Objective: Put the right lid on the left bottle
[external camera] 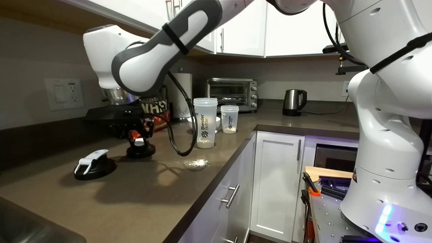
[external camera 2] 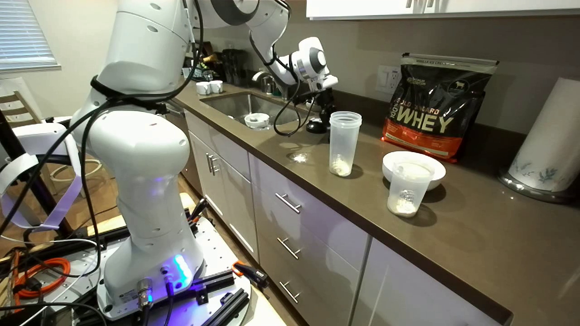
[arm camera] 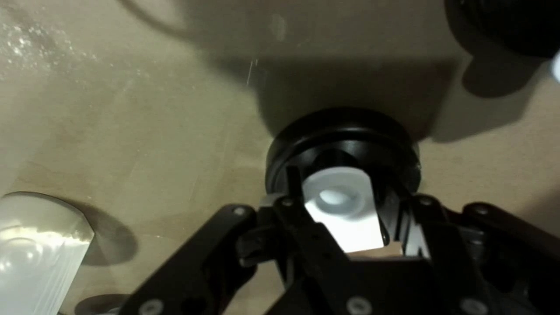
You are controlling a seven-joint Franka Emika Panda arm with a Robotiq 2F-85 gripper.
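Note:
The right lid, black and round with a white flap on top, lies on the counter in an exterior view [external camera: 140, 150] and in the wrist view [arm camera: 343, 131]. It also shows small in an exterior view [external camera 2: 316, 127]. My gripper [arm camera: 348, 183] points down over it, one finger on each side of the white flap. The left finger is close against the flap; a gap shows at the right finger. Gripper [external camera: 140, 133] looks open around the lid's top. The left bottle, tall, clear and lidless with powder inside, stands upright in both exterior views [external camera: 205, 123] [external camera 2: 345, 142].
Another black lid with a white piece [external camera: 96, 165] lies near the gripped area. A shorter clear cup [external camera 2: 410, 188], a white bowl [external camera 2: 437, 170], a whey bag [external camera 2: 435, 108] and a paper towel roll [external camera 2: 550, 136] stand farther along. Powder [external camera: 197, 163] is spilled. A sink [external camera: 33, 226] is near.

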